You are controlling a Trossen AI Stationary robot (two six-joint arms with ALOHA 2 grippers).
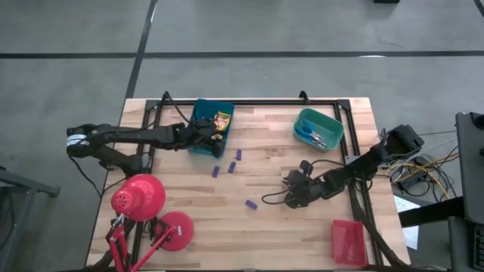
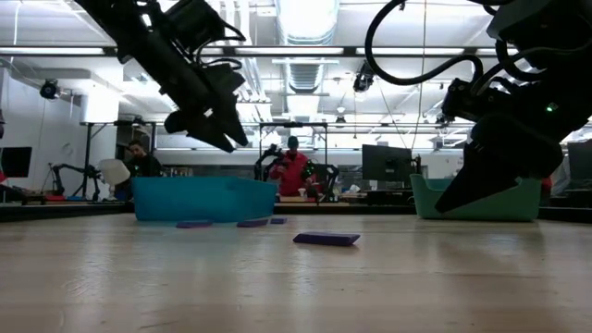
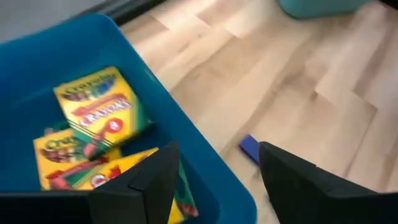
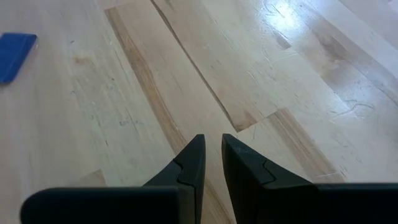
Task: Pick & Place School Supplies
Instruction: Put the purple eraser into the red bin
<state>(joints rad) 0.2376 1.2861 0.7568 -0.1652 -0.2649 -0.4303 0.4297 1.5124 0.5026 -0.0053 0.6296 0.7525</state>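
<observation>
Three yellow crayon boxes [image 3: 93,134] lie in the blue tray [image 1: 201,143]; they also show in the high view [image 1: 221,121]. My left gripper [image 3: 217,152] is open and empty above that tray's near-right rim [image 1: 214,136]. Blue-handled scissors [image 1: 311,136] lie in the teal tray [image 1: 330,121]. Several purple sticks lie flat on the table, three near the blue tray [image 1: 232,167] and one nearer the middle [image 1: 251,204]. My right gripper [image 4: 211,155] is shut and empty, low over bare wood right of that stick [image 1: 291,193].
A red desk lamp [image 1: 144,200] stands at the near left corner. A red tray [image 1: 349,242] sits at the near right. A black frame [image 1: 249,103] runs along the far edge and sides. People show in the room beyond [image 2: 294,166].
</observation>
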